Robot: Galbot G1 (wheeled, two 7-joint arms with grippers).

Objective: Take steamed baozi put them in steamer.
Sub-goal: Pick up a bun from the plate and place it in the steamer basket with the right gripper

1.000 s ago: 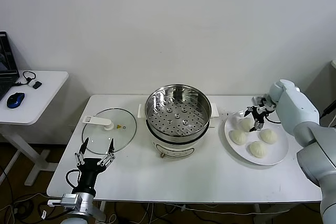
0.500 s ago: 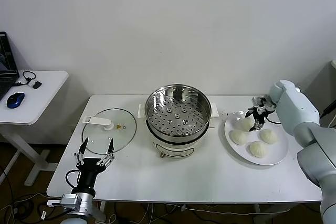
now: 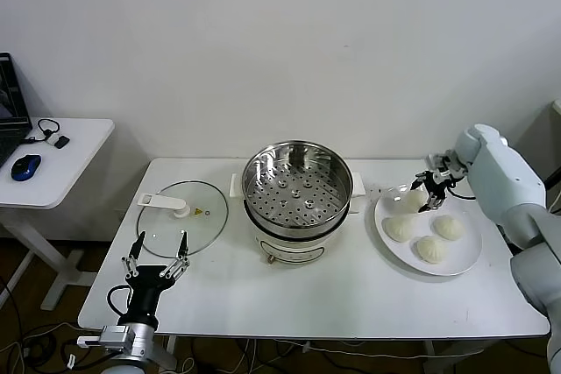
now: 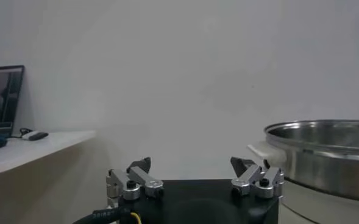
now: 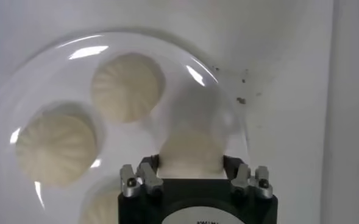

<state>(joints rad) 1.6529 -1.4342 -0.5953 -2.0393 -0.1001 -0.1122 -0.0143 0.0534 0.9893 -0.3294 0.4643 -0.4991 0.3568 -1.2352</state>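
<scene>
Four cream-white pleated steamed baozi show on the white plate (image 3: 463, 260) at the table's right. My right gripper (image 3: 430, 192) is over the plate's far side, shut on one baozi (image 3: 410, 201); in the right wrist view that baozi (image 5: 191, 151) fills the gap between the jaws (image 5: 191, 173). The other three baozi (image 3: 399, 229) (image 3: 448, 227) (image 3: 431, 249) lie loose on the plate. The steel steamer (image 3: 296, 194), uncovered with its perforated tray bare, stands mid-table. My left gripper (image 3: 159, 257) is parked open at the front left, holding nothing.
The glass lid (image 3: 182, 207) lies flat left of the steamer. A side desk (image 3: 53, 159) with a blue mouse stands farther left. The left wrist view shows the steamer's rim (image 4: 325, 131) beyond the open left gripper (image 4: 194, 167).
My right gripper's jaws have closed in on the far baozi, and the arm has shifted slightly right. The left arm has not moved.
</scene>
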